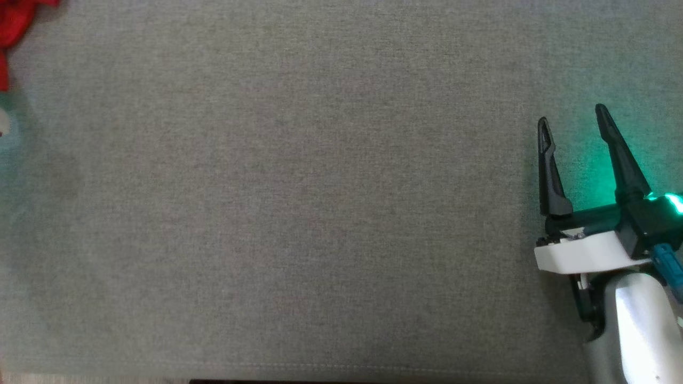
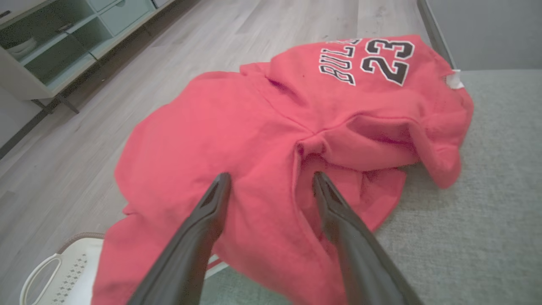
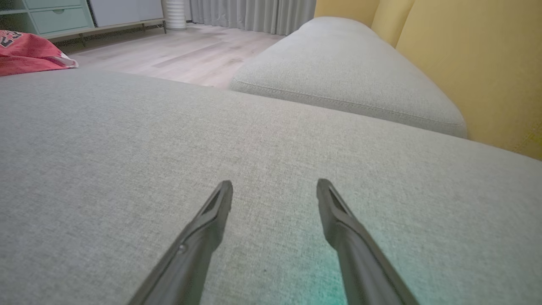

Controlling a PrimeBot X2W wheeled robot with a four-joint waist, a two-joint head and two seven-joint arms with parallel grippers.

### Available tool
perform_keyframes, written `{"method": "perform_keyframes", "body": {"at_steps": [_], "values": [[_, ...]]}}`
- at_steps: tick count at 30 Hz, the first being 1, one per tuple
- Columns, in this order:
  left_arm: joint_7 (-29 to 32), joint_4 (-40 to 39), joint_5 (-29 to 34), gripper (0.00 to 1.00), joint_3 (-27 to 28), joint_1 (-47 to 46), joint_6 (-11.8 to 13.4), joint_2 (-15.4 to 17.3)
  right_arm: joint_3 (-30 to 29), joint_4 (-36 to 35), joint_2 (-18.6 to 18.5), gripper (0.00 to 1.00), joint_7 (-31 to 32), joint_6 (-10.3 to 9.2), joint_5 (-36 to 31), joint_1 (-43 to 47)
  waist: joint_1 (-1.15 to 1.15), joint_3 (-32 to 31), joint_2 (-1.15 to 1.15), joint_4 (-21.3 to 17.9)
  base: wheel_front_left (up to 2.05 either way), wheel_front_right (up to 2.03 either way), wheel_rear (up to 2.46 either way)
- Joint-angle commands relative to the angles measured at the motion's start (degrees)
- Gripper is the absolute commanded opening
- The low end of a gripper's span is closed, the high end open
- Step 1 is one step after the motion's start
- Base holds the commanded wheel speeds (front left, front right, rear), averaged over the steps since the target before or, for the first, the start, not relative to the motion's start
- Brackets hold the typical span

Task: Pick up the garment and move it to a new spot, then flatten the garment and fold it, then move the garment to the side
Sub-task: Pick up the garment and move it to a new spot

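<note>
The garment (image 2: 262,140) is a pair of red shorts with "BULLS 23" printed in black and white. It lies crumpled at the edge of the grey cushion (image 2: 487,190), partly hanging over the side. A corner of the garment (image 1: 16,26) peeks in at the head view's top left, and the garment (image 3: 25,53) also sits far off at the top left of the right wrist view. My left gripper (image 2: 271,180) hangs open just over its middle folds, nothing between the fingers. My right gripper (image 1: 573,120) rests open above bare cushion on the right.
The wide grey cushion (image 1: 299,202) spreads across the head view. A white basket (image 2: 55,271) stands on the wooden floor (image 2: 178,51) below the garment. A cabinet with shelves (image 2: 55,42) lines the far wall. A second cushion (image 3: 338,67) and a yellow backrest (image 3: 478,63) lie beyond my right gripper.
</note>
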Motion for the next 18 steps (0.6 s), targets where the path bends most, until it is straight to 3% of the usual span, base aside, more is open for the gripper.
{"method": "perform_keyframes", "body": {"at_steps": [1,9,11,15,18], "values": [[-0.9,0.2,0.4,1.0,0.8,-2.4,0.4,4.3,1.1,-2.1,-0.3,1.0,0.3,0.43,-0.5,-0.3,0.0,0.6,0.0,-0.4,0.0,0.0,0.0],[-3.8,5.1,0.7,1.0,0.5,-5.7,2.3,4.6,0.8,-2.5,-0.3,1.0,0.2,0.43,-0.3,-0.7,0.0,1.8,0.0,-1.4,0.0,0.0,0.0],[-4.8,6.2,0.8,0.55,0.4,-6.5,3.0,4.7,0.6,-2.5,-0.3,1.0,0.1,0.43,-0.2,-0.7,0.0,1.9,0.0,-1.6,0.0,0.0,0.0],[-6.5,7.8,1.5,0.0,-0.3,-8.2,3.8,5.3,0.6,-1.7,-0.3,1.0,-0.4,0.43,0.4,-0.8,0.0,1.5,0.0,-1.8,0.0,0.0,0.0],[-8.0,8.6,1.9,0.0,-0.7,-9.3,4.5,5.9,0.9,-0.9,-0.3,1.0,-1.0,0.43,1.0,-1.2,0.0,0.7,0.0,-2.0,0.0,0.0,0.0]]}}
